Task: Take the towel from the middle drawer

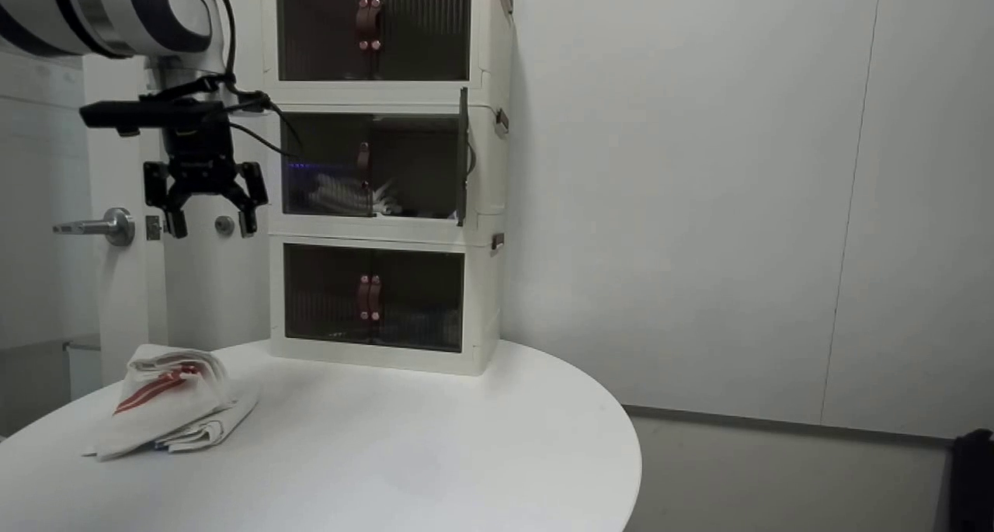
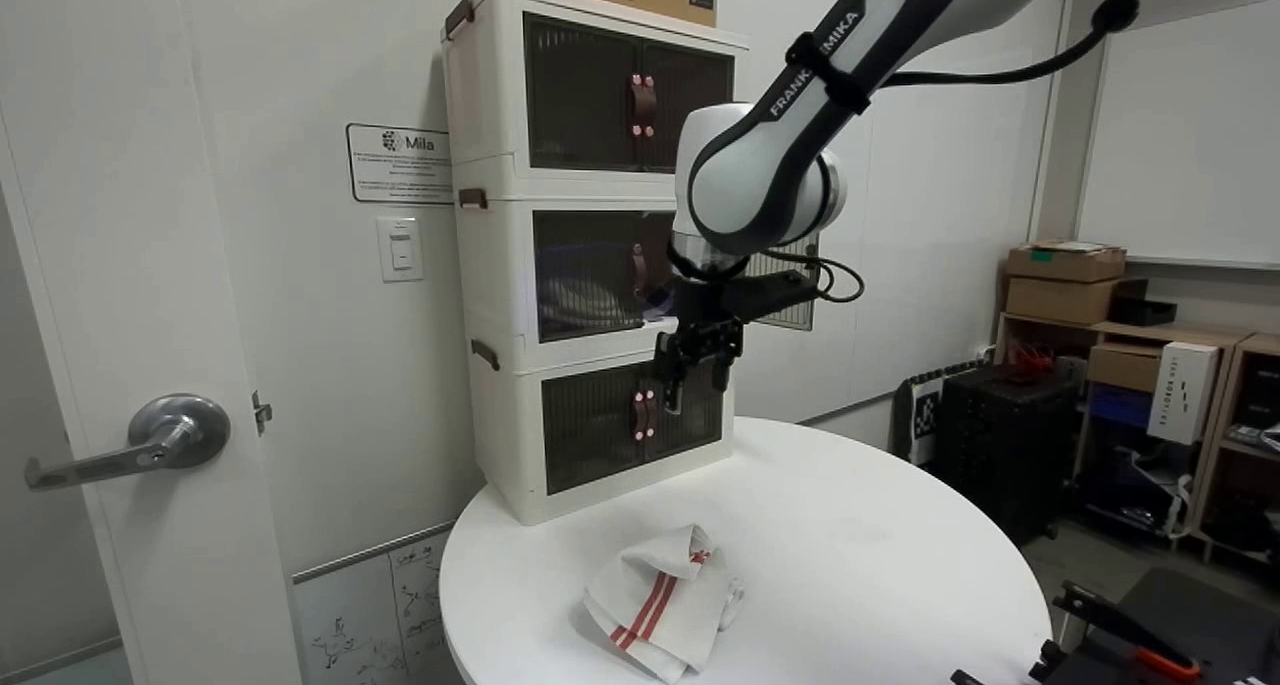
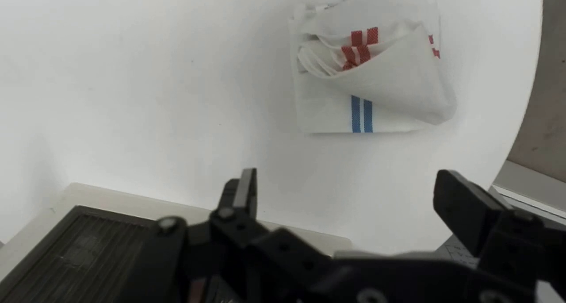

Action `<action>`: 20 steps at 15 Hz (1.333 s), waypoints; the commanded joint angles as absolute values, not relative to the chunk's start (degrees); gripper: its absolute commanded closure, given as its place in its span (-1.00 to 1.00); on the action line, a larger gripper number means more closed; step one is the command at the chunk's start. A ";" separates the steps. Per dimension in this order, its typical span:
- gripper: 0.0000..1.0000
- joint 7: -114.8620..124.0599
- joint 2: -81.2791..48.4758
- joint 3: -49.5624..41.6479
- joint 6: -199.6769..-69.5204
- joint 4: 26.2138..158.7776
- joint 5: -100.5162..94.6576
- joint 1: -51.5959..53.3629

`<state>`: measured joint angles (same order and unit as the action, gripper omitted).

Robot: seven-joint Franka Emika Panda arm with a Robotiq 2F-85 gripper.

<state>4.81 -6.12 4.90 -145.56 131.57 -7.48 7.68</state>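
Note:
The middle drawer is the middle cabinet compartment (image 1: 419, 159), with its right door (image 1: 463, 159) swung open and its left door shut. A white towel (image 1: 386, 199) lies inside, partly behind the dark left door; it also shows dimly through that door in an exterior view (image 2: 580, 307). Another white towel with red stripes (image 3: 398, 79) lies crumpled on the table, over a folded white cloth with blue stripes (image 3: 325, 113). It shows in both exterior views (image 1: 167, 400) (image 2: 655, 600). My gripper (image 1: 213, 223) (image 2: 697, 390) (image 3: 347, 179) is open, empty, pointing down, well above the table beside the cabinet.
The cabinet's upper doors (image 1: 419, 27) and lower doors (image 1: 419, 299) are shut. The cabinet stands on a round white table (image 2: 880, 525) against a wall. The open middle door sticks out toward the front. A room door with a handle (image 2: 180, 435) stands beside the table.

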 commanded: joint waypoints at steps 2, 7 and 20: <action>-1.00 12.79 4.21 4.99 -149.77 142.08 -12.52 7.52; -1.00 18.90 10.56 6.10 -153.82 146.87 -12.74 5.58; -1.00 28.99 21.42 11.29 -153.13 152.27 -13.15 -2.31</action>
